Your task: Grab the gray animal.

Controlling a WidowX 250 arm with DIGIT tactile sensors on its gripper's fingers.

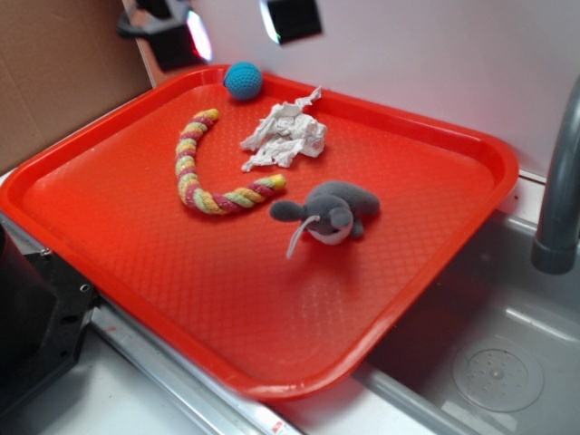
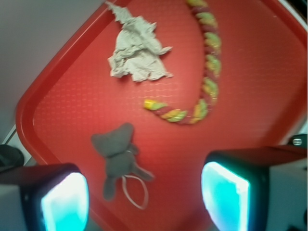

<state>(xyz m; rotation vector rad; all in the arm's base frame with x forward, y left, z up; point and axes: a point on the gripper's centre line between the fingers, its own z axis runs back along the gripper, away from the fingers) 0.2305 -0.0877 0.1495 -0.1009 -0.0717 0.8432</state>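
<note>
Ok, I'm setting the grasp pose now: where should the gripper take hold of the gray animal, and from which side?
Probably around the plump body of the gray animal, coming straight down from above. It lies flat on the red tray, clear of the rope toy and the paper wad. Avoid the thin white loop; it offers little to pinch. The open gripper is well above.

Exterior view: tray (image 1: 435, 263) rests over the sink edge, with the sink basin (image 1: 507, 362) to its right and a faucet pipe (image 1: 560, 181) at the far right. On the tray: crocheted ball (image 1: 243, 80) at the far rim; paper wad (image 1: 286, 136) just in front and to the right of it; rope toy (image 1: 210, 172) curving left of the wad. Plush animal (image 1: 331, 210) lies right of the rope's near end, close but apart, loop string (image 1: 299, 236) trailing toward the front. Gripper (image 1: 227, 23) hangs above the far edge.
</note>
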